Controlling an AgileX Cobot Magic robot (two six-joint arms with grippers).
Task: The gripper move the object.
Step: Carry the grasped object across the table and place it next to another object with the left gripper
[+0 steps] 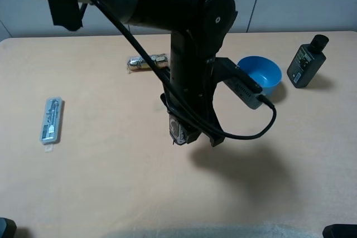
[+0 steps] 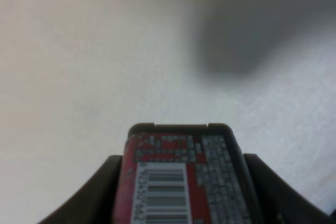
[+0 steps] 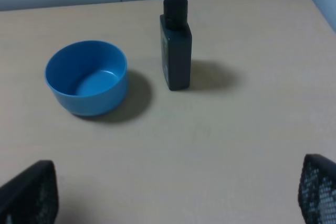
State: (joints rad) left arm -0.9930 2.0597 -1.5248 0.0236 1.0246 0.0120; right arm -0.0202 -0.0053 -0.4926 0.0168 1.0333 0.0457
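My left gripper (image 1: 188,133) hangs from the bulky black arm over the middle of the table. It is shut on the object (image 1: 178,129), a small black container with a red-and-white label. The shadow to its right shows that it is held above the table. In the left wrist view the object's (image 2: 181,182) barcode label faces the camera, with a black finger (image 2: 97,192) tight on each side. My right gripper (image 3: 173,190) is open and empty. Only its two fingertips (image 3: 29,192) show, high over bare table, well short of the bowl and bottle.
A blue bowl (image 1: 261,74) (image 3: 86,77) stands right of centre. A taller dark capped bottle (image 1: 307,59) (image 3: 176,45) stands at the far right. A clear blister pack (image 1: 51,120) lies at the left. A foil-wrapped item (image 1: 146,61) lies behind the arm.
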